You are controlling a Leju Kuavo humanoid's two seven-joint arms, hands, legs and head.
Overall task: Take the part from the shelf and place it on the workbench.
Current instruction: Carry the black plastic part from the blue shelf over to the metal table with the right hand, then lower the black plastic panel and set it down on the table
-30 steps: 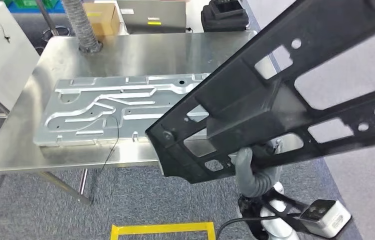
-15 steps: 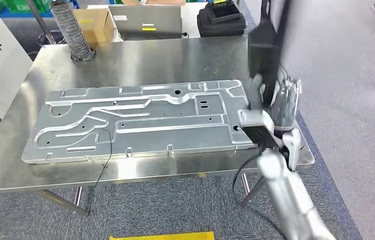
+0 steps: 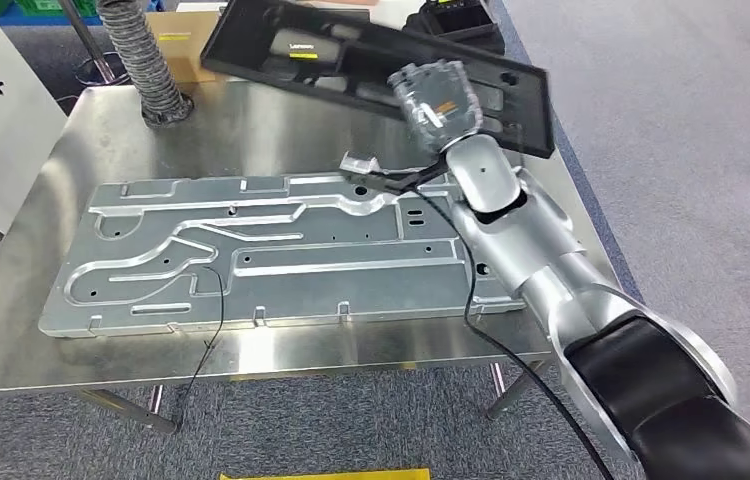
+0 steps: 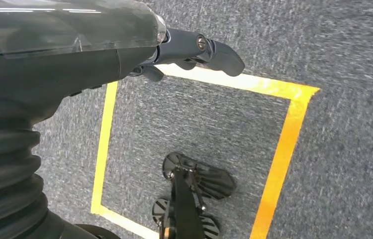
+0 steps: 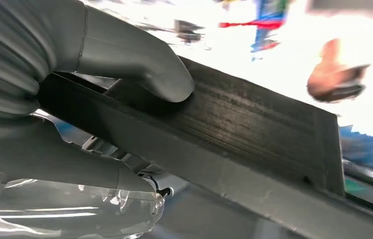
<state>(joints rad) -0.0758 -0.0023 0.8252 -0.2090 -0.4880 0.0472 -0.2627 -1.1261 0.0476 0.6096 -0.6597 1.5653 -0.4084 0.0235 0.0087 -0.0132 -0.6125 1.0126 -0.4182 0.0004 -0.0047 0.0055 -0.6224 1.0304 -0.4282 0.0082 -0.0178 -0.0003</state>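
The part is a flat black plastic frame with several cut-outs. My right hand grips it at its near long edge and holds it tilted in the air above the far side of the steel workbench. In the right wrist view the thumb presses on the frame's ribbed edge. My left hand hangs over the carpet with its fingers loosely out and nothing in them.
A large stamped metal plate covers most of the bench, with a thin black cable trailing off its front. A ribbed hose, a cardboard box and a black case stand at the back. Yellow floor tape lies below.
The frame has swung from close before the camera, through upright at the bench's right end, to lying tilted above the far side. My right arm has stretched forward. The camera shifted a little.
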